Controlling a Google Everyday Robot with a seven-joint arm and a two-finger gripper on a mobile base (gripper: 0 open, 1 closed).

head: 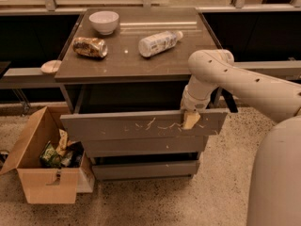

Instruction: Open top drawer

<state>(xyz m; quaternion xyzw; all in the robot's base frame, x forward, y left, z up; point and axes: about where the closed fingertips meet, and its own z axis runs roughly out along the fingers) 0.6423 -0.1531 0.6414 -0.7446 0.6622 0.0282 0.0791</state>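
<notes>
The top drawer (pixel 117 126) is a wide grey-brown flat front with pale squiggly scratches, under the cabinet's top. It stands pulled out toward me, with a dark gap behind its upper edge. My gripper (pixel 190 118) hangs from the white arm at the drawer's upper edge, right of the middle, with a pale finger (pixel 191 120) lying down over the front face. Two narrower drawer fronts (pixel 141 146) sit below it, less far out.
On the cabinet top (pixel 127 60) lie a white bowl (pixel 104 21), a crushed drink can (pixel 90 46) and a plastic bottle (pixel 159 42) on its side. An open cardboard box (pixel 43 166) with rubbish stands on the floor at the left. My white base (pixel 277 182) is at the right.
</notes>
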